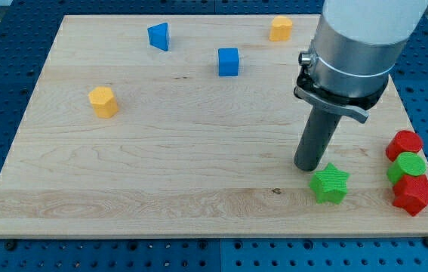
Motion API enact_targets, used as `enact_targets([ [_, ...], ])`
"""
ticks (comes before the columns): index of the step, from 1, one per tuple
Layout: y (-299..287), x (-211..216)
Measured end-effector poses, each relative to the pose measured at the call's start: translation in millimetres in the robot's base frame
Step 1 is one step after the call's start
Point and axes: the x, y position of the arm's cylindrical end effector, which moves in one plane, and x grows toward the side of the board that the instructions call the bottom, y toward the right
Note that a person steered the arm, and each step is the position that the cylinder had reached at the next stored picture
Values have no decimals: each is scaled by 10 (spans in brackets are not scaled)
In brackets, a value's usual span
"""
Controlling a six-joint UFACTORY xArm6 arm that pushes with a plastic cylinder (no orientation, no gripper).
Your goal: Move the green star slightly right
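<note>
My tip [306, 168] sits just up-left of the green star-shaped block [330, 183], near the wooden board's [161, 174] bottom right. No jaws on this rig, only a bare rod holding nothing. Suggest dropping level with the star's left side, then a short rightward nudge, stopping well before the red-and-green block cluster [407, 170].

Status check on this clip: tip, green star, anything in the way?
My tip sits just upper-left of the green star. Star near the board's bottom right. Red and green blocks clustered to its right.
</note>
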Motion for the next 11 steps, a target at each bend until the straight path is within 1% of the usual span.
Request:
enact_targets([
  [1,1,204],
  [2,122,369],
  [3,225,369],
  [4,5,434],
  [5,-368,607],
  [6,-234,760],
  [7,36,792],
  [11,681,779],
])
